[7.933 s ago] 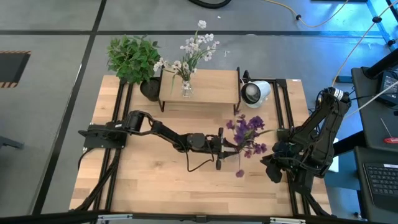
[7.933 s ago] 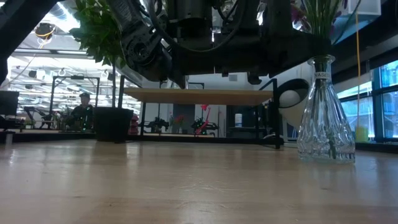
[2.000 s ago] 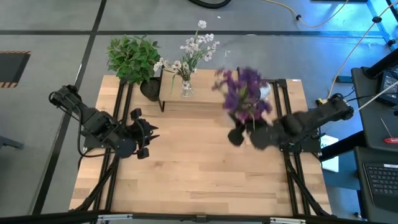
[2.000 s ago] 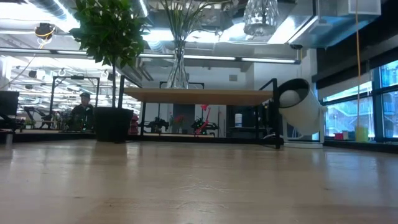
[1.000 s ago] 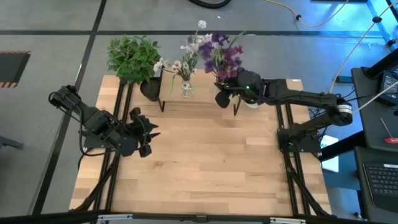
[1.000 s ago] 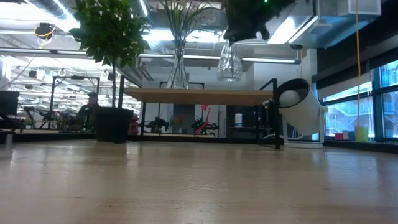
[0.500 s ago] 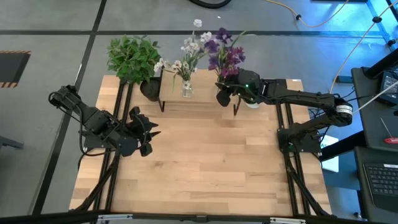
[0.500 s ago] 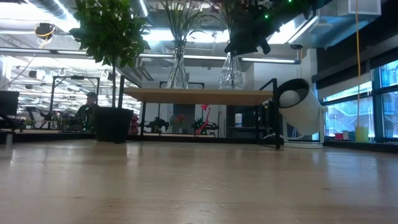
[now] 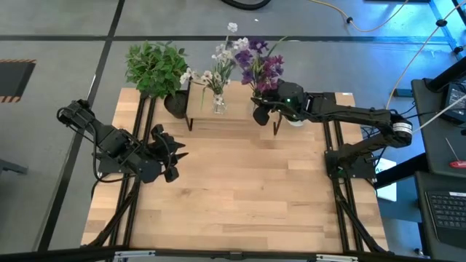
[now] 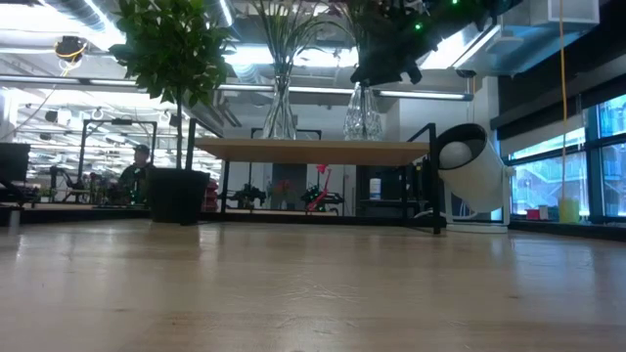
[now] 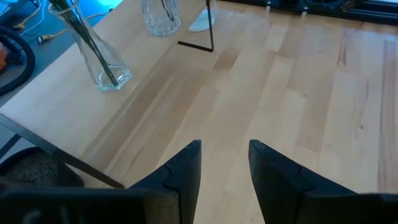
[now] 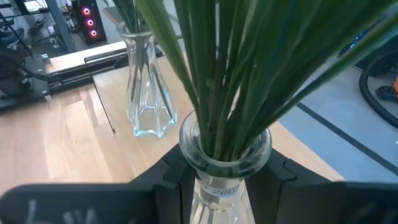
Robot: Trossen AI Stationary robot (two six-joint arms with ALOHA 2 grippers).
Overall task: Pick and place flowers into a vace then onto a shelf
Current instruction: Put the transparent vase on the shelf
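Right gripper [image 12: 224, 177] pinches the neck of a glass vase [image 10: 363, 114] standing on the shelf [image 9: 233, 109].
The purple flowers [image 9: 262, 64] rise from that vase, green stems bunched in its mouth; a second vase [image 12: 144, 93] of white flowers [image 9: 226, 58] stands just beside it, with a potted plant [image 9: 155, 67] past that. The left gripper [image 11: 224, 168], fingers slightly apart and holding nothing, waits over bare table [image 9: 233, 189], well apart.

On the shelf [image 9: 233, 109] at the table's [image 9: 233, 211] far edge you have two vases: white-flower vase [image 9: 218, 104] left, purple-flower vase [image 10: 363, 114] right, held at its neck by right gripper [image 9: 263, 110]. Potted plant [image 9: 155, 67] sits left of shelf, left gripper [image 9: 169, 152] near left edge.
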